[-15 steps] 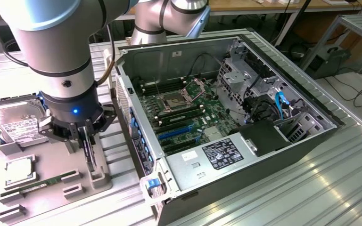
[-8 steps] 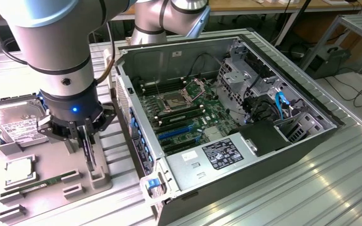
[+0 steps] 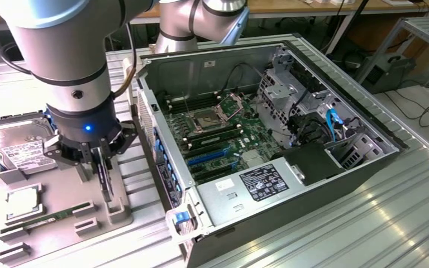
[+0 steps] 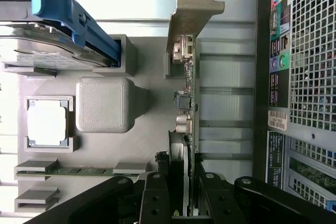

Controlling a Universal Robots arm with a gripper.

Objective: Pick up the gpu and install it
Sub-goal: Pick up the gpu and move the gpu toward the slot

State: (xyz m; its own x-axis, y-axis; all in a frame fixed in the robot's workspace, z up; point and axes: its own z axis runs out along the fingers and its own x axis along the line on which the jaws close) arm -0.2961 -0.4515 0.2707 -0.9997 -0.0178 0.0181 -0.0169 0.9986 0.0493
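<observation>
pincer [image 4: 181, 182] clamped on gpu [image 4: 189, 77] | card on edge at holder [image 4: 147, 145] | case [image 4: 310, 77] just beside

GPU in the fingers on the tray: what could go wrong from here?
1. The fingers clamp the gpu at its fan end, far from the silver bracket; it may tilt when lifted.
2. The card hangs on edge just above the grey fixture slot, so it might snag.
3. The case wall stands close beside; a swing could hit it.
</observation>
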